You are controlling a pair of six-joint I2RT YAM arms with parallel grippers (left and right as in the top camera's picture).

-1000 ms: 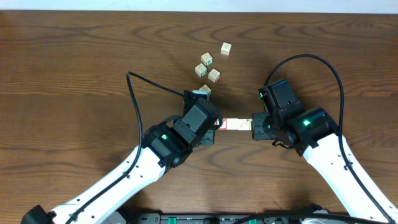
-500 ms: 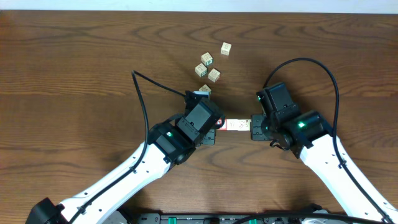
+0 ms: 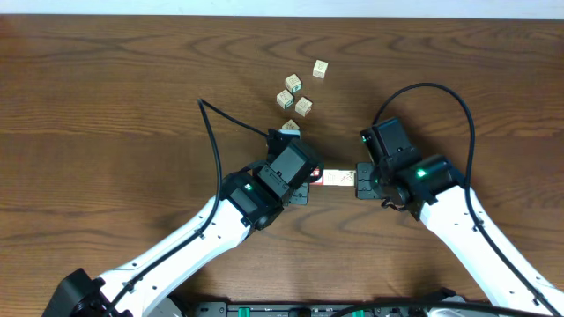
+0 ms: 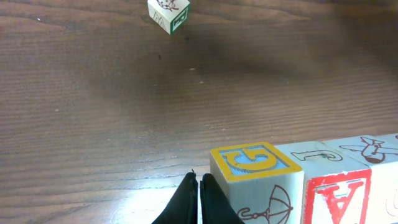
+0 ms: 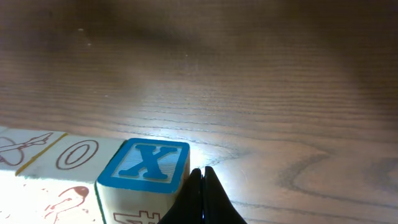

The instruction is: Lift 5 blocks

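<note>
The row of blocks (image 3: 337,177) lies with its long axis left to right on the overhead view, in a straight line between the two arms, near the middle of the tabletop (image 3: 106,106). The blocks stand face to face with no gap between them.

At the left end is the G block (image 4: 255,165). Its top is blue with a yellow letter and rim, and an umbrella drawing is on its side. The next blocks have pale tops with thin line drawings, and one side face is white with a red A (image 4: 336,196). At the right end is the X block (image 5: 146,165), which has a blue top with a white X. Beside it is a cream top with an O (image 5: 78,154).

The left end effector (image 4: 199,198) is clenched, fingers together, and its tip is against the outer side of the G block. The right end effector (image 5: 202,190) is also clenched on nothing, with its tip against the outer side of the X block. I cannot tell whether the row rests on the wood or hangs above it.

A group of pale loose cubes (image 3: 303,106) lies beyond the row, apart from it.
</note>
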